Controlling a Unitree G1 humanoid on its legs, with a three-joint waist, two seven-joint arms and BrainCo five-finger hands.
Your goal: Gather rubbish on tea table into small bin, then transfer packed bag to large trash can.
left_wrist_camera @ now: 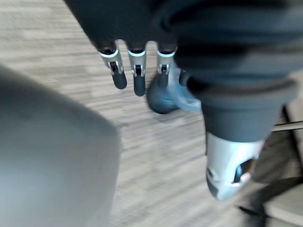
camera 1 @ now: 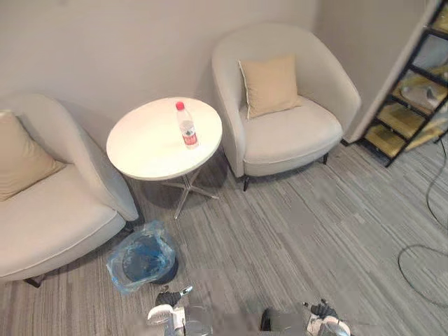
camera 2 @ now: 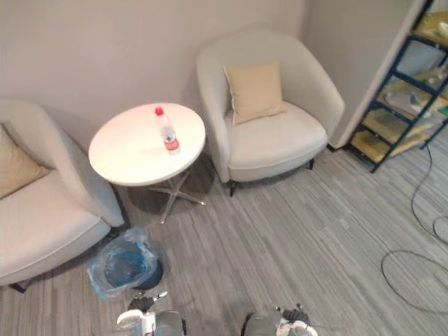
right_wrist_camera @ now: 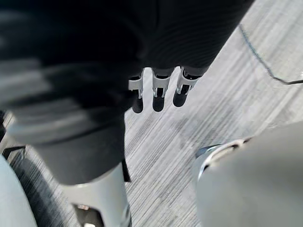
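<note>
A clear plastic bottle with a red cap and red label sits on the round white tea table, right of its middle. The small dark bin, lined with a blue plastic bag, stands on the floor in front of the table, close to the left armchair. My left hand hangs near the bin, fingers straight and holding nothing. Over bare carpet further right my right hand hangs the same way, its fingers relaxed and holding nothing. Both hands are well above the floor.
A cream armchair with a beige cushion stands right of the table, and another stands to its left. A dark metal shelf is at the far right. Grey striped carpet stretches between me and the table.
</note>
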